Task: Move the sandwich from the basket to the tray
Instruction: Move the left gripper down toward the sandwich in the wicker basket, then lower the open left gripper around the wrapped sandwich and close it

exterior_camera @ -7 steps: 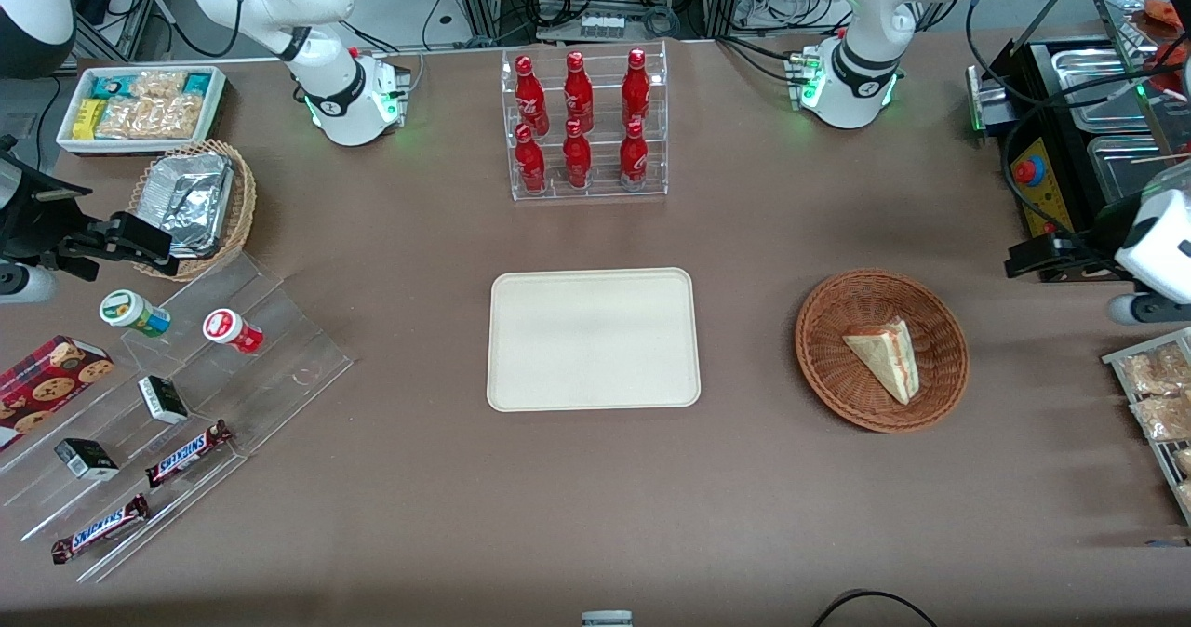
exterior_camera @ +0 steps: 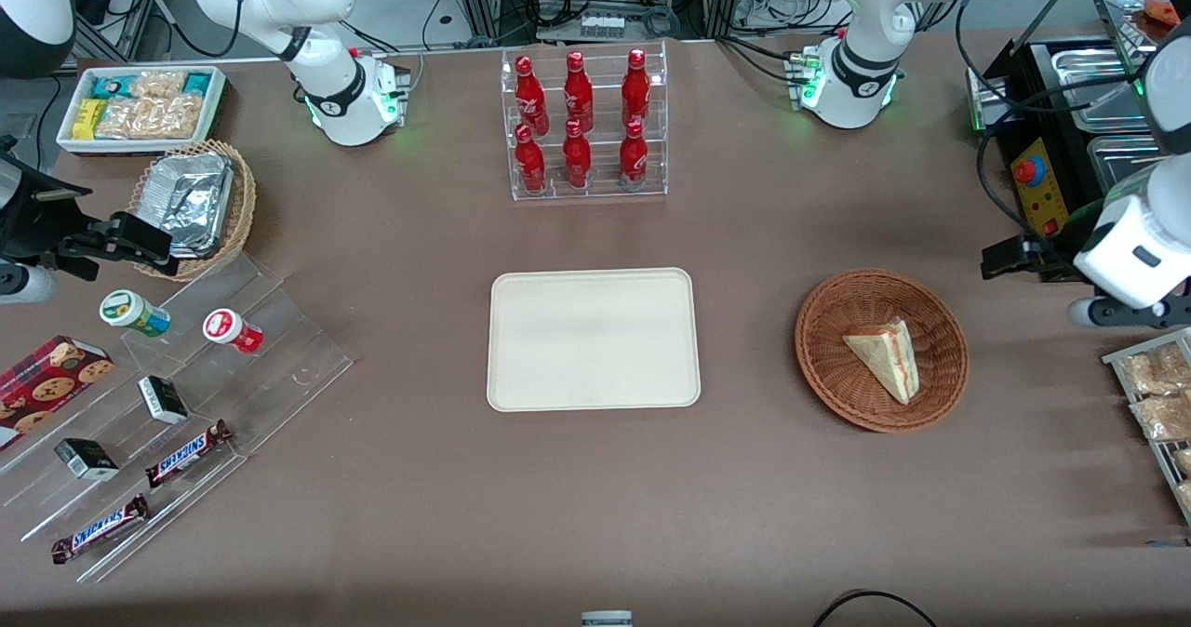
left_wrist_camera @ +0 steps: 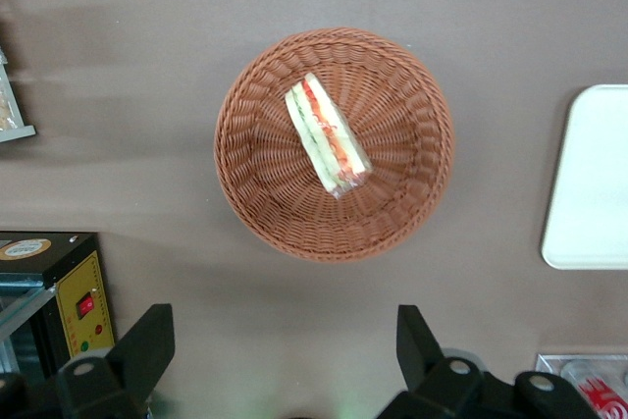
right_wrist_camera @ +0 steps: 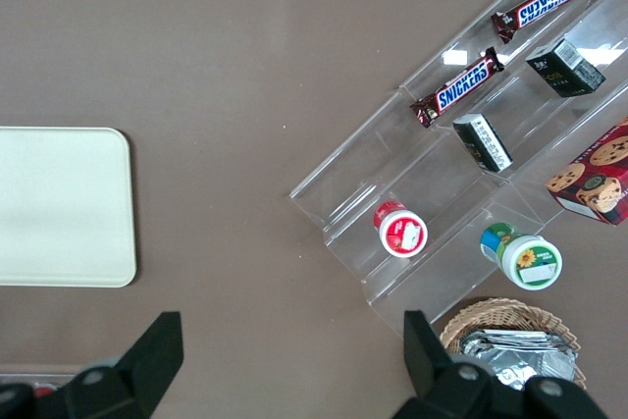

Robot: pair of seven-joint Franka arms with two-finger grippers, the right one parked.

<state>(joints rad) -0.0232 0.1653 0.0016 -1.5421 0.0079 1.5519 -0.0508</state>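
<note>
The sandwich [exterior_camera: 884,357], a pale wedge with red, orange and green filling, lies in the round reddish-brown basket [exterior_camera: 819,366]. The cream tray [exterior_camera: 593,339] sits bare at the table's middle, beside the basket toward the parked arm's end. My left gripper [exterior_camera: 1014,260] hovers high over the table, beside the basket toward the working arm's end and a little farther from the front camera. In the left wrist view the gripper [left_wrist_camera: 283,345] is open and empty, well clear of the basket [left_wrist_camera: 245,183], the sandwich [left_wrist_camera: 327,139] and the tray's edge [left_wrist_camera: 589,183].
A clear rack of red bottles [exterior_camera: 582,125] stands farther from the front camera than the tray. A black control box with a yellow panel [exterior_camera: 1037,185] and a wire rack of snack packets [exterior_camera: 1158,394] stand at the working arm's end. Acrylic steps with snacks [exterior_camera: 186,404] lie toward the parked arm's end.
My left gripper has shifted a little toward the basket, and the arm's upper link has come into view above it. The sandwich, basket and tray have not moved.
</note>
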